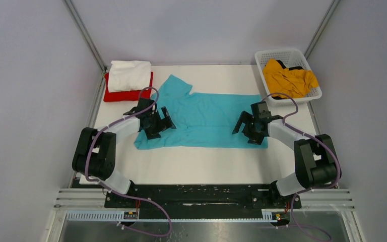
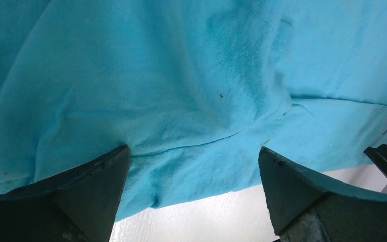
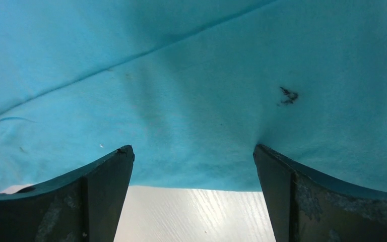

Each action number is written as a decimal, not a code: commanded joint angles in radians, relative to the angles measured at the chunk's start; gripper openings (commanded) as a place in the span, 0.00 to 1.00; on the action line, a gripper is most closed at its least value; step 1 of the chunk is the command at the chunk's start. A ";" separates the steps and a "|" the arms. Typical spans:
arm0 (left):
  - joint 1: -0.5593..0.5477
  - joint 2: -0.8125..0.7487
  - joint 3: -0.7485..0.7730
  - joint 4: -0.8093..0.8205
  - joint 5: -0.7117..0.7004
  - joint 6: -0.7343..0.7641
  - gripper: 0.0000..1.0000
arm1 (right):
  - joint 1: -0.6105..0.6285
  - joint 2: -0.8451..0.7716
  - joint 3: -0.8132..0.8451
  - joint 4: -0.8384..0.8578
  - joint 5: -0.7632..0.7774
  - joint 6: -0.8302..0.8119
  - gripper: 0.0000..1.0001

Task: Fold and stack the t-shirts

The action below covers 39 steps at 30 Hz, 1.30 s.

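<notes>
The turquoise t-shirt [image 1: 201, 117] lies spread across the middle of the table, one sleeve pointing to the back left. My left gripper [image 1: 157, 123] presses open on its left end, and the cloth [image 2: 181, 101] lies under the spread fingers with nothing pinched. Over the shirt's right end my right gripper [image 1: 248, 128] is open too, the cloth [image 3: 191, 91] lying flat beneath it. A folded white t-shirt [image 1: 129, 75] rests on a folded red t-shirt [image 1: 126, 95] at the back left. A mustard yellow t-shirt [image 1: 288, 79] sits crumpled in the basket.
The white lattice basket [image 1: 310, 98] stands at the back right corner. Grey walls close in the table on the left, back and right. Bare white tabletop [image 1: 196, 164] runs between the shirt's near edge and the arm bases.
</notes>
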 commanded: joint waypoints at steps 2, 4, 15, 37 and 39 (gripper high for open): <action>0.001 -0.021 -0.098 0.030 -0.006 -0.028 0.99 | 0.001 -0.019 -0.080 0.014 -0.026 0.028 1.00; 0.001 -0.060 -0.139 0.001 -0.026 -0.029 0.99 | 0.002 -0.051 -0.120 -0.007 -0.022 0.032 0.99; -0.012 -0.439 -0.381 -0.194 -0.130 -0.106 0.99 | 0.002 -0.374 -0.347 -0.225 -0.033 0.078 0.99; -0.126 -0.759 -0.495 -0.387 -0.154 -0.312 0.99 | 0.002 -0.591 -0.356 -0.388 0.000 0.055 0.99; -0.147 -0.766 -0.500 -0.401 -0.160 -0.334 0.99 | 0.002 -0.595 -0.354 -0.404 -0.001 0.052 0.99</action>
